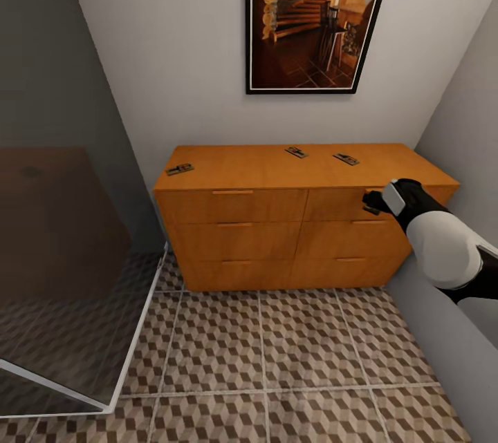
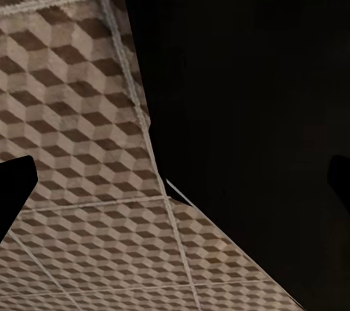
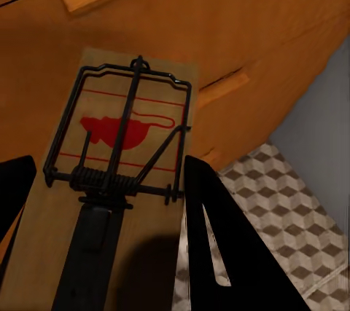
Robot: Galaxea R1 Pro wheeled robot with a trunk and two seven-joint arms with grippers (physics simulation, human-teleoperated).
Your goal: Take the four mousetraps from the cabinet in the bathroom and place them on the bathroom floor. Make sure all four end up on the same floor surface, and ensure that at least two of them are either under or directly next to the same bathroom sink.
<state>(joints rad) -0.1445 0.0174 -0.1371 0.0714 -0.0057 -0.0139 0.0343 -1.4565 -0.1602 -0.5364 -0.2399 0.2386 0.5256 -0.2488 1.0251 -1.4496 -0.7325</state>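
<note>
**One trap in the right gripper, three on the cabinet top**

Head view: the right gripper (image 1: 373, 204) hangs in front of the cabinet (image 1: 290, 222), beside its upper right drawer front, pinching something small and dark. Beyond the fingers, three mousetraps lie on the cabinet top: one at the left edge (image 1: 180, 169) and two further back (image 1: 296, 151) (image 1: 346, 159). The bathroom floor (image 1: 277, 360) spreads below.

Left wrist view: dark fingertips (image 2: 14, 191) stand wide apart over the cube-patterned tiles, nothing between them.

Right wrist view: a mousetrap (image 3: 120, 180) sits clamped between the two fingers (image 3: 219, 253), wire and red mark facing up, with drawer fronts just beyond.
</note>
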